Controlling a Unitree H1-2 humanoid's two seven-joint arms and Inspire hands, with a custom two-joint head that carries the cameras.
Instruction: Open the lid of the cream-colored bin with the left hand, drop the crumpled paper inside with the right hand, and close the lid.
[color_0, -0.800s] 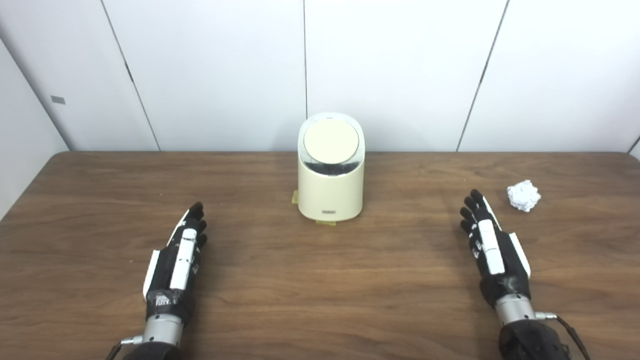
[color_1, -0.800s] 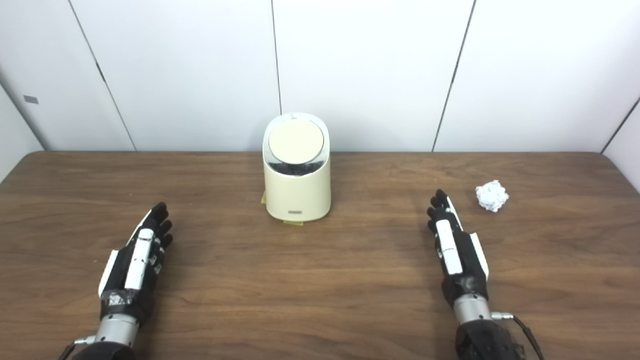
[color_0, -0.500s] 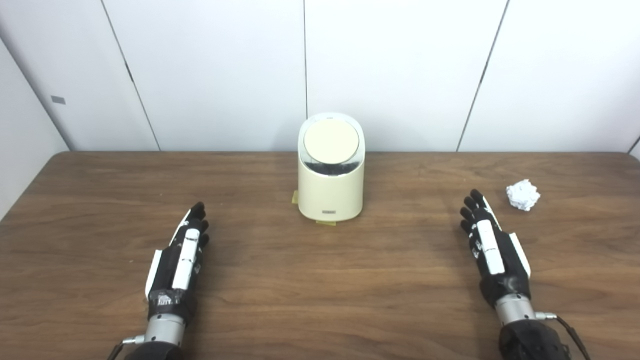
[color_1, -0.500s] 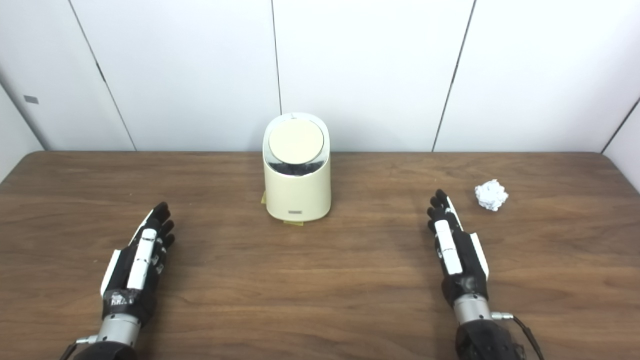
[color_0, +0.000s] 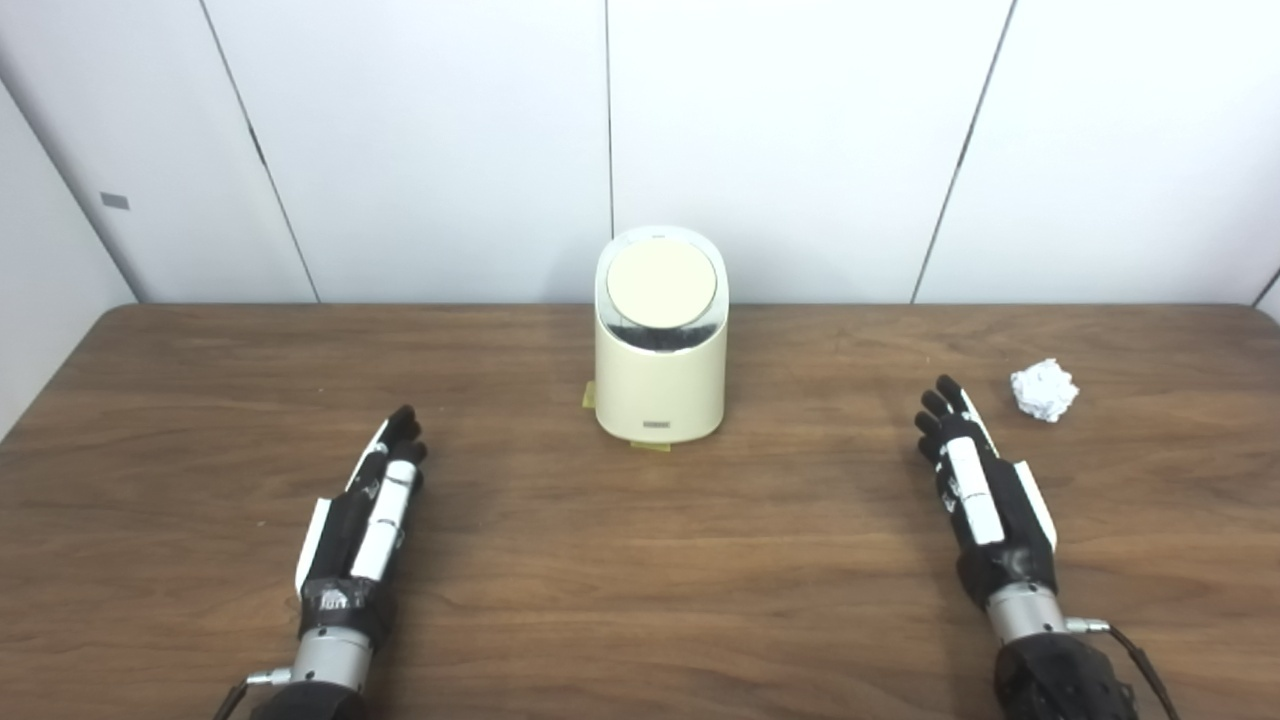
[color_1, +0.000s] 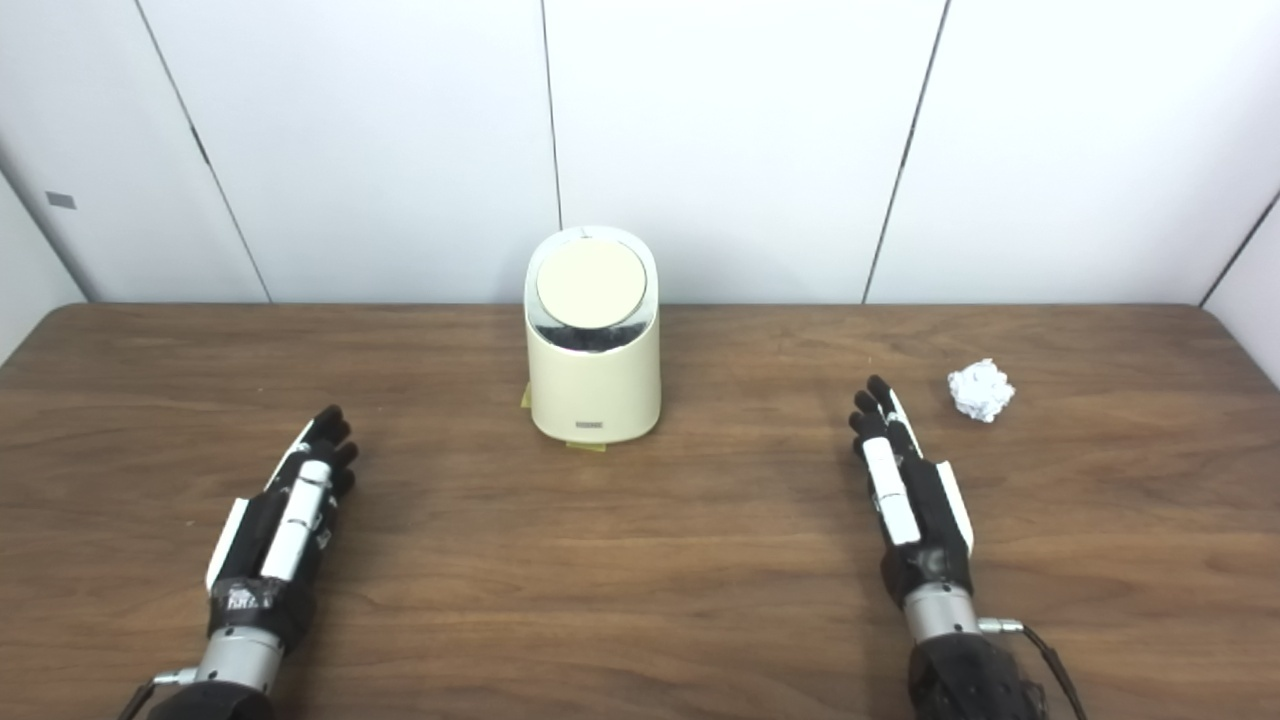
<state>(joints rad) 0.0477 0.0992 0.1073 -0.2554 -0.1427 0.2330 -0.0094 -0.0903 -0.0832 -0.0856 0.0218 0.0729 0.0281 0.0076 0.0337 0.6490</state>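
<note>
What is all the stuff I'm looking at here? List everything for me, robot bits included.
bin: one, cream, far middle of the table, upright.
lid: one, cream, round, shut on top of the bin.
crumpled paper: one, white, on the table at the far right, apart from the bin.
tape: small yellowish bits, on the table at the bin's foot.
table: one, dark brown wood, fills the lower picture.
wall: white panels, behind the table.
left hand: one, black and white, open, near left, holding nothing.
right hand: one, black and white, open, near right, just short of the paper.
</note>
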